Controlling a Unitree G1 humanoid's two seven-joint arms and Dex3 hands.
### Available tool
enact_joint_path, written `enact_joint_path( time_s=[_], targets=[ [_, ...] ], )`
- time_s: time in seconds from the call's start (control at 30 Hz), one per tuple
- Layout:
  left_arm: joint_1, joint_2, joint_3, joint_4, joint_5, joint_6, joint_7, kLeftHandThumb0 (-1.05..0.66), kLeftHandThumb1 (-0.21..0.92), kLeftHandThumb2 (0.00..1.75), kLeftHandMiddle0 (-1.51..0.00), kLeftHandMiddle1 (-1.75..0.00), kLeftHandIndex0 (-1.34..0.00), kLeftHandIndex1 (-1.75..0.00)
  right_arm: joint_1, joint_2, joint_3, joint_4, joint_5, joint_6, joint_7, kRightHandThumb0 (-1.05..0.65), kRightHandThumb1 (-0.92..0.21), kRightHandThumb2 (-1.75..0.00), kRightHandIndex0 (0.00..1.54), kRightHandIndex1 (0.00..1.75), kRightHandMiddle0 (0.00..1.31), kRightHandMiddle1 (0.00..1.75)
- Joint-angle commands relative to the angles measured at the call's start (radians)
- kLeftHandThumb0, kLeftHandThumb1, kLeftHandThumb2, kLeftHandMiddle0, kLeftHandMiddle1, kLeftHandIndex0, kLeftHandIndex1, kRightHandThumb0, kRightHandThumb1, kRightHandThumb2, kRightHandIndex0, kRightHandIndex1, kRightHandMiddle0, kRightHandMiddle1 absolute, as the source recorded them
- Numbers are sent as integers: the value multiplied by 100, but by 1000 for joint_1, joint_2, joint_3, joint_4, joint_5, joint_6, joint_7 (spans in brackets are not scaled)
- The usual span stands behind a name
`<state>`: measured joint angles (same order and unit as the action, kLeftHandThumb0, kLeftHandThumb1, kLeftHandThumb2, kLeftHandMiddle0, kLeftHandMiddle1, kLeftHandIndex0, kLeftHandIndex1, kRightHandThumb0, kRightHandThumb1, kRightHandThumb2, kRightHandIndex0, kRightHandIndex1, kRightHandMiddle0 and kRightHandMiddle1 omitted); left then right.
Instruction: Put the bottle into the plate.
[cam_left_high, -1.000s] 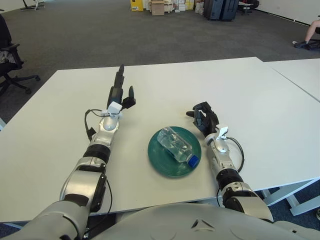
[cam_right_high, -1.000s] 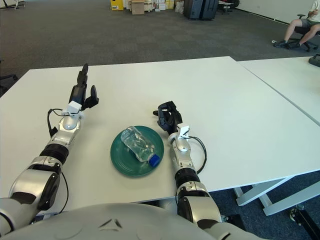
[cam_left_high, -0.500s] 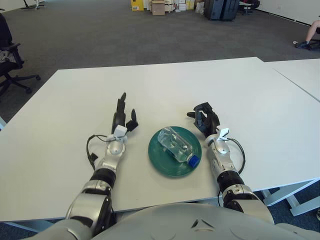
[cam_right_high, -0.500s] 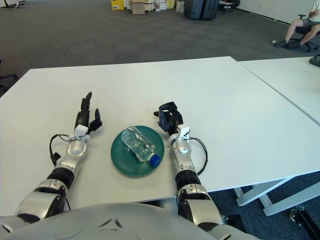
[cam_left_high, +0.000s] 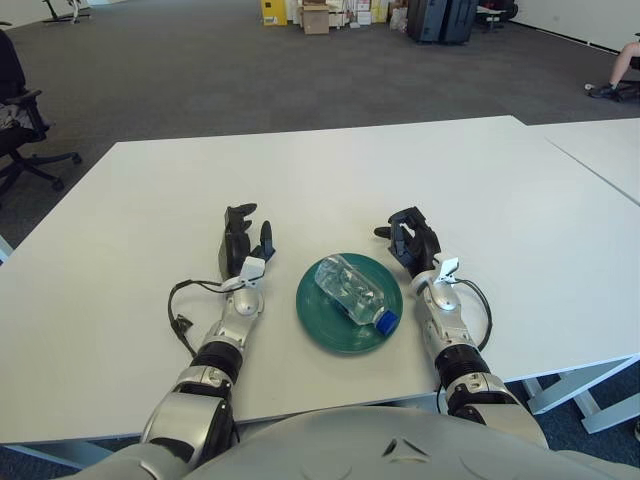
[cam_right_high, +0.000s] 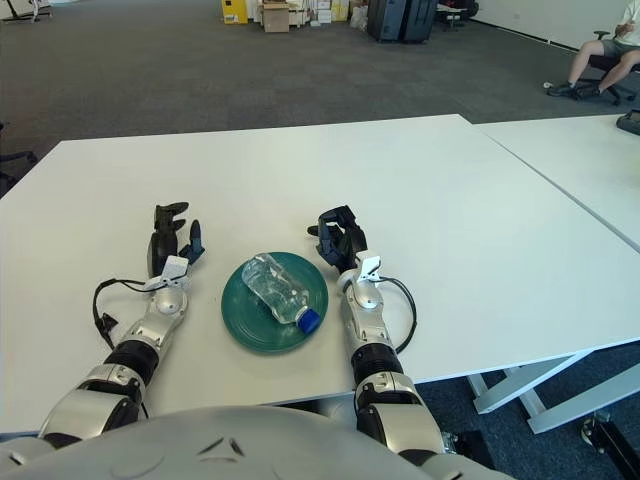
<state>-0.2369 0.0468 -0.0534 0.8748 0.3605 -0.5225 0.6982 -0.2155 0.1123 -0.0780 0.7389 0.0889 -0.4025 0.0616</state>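
Note:
A clear plastic bottle (cam_left_high: 351, 290) with a blue cap lies on its side in the round dark green plate (cam_left_high: 322, 327), cap toward me and to the right. My left hand (cam_left_high: 240, 241) shows just left of the plate, fingers loosely bent and holding nothing. On the plate's right, my right hand (cam_left_high: 410, 236) has its fingers curled and nothing in them. Neither hand touches the bottle or the plate.
The white table (cam_left_high: 330, 170) carries only the plate and bottle. A second white table (cam_left_high: 600, 140) adjoins on the right. An office chair (cam_left_high: 20, 120) stands far left; boxes and dark cases (cam_left_high: 440, 18) are across the carpeted floor. A seated person (cam_right_high: 600, 55) is at far right.
My left arm has come down closer to the table, and the hand's fingers have gone from straight to loosely bent beside the plate. The right hand and the bottle have stayed put.

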Motion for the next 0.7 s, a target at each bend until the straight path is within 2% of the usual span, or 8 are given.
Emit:
enact_joint_path(
  time_s=[0.0,0.27,0.67],
  targets=[
    [37,-34,-18,53,20,-3,58,-39,73,78,-58,-173,-31,-174,38,-2,-5,47,3,53,-3,-37,-75,-75,45,115,29,174],
    [46,-54,-18,56,7,-45,93,-40,61,94,-80,-175,-39,-175,30,-5,-8,52,4,51,6,-37,-74,-77,44,115,30,175],
    [39,-66,-15,47,-12,-76,59,-42,52,106,-101,-175,-46,-175,18,-5,-11,64,7,55,12,-37,-73,-78,44,115,30,174]
  ],
)
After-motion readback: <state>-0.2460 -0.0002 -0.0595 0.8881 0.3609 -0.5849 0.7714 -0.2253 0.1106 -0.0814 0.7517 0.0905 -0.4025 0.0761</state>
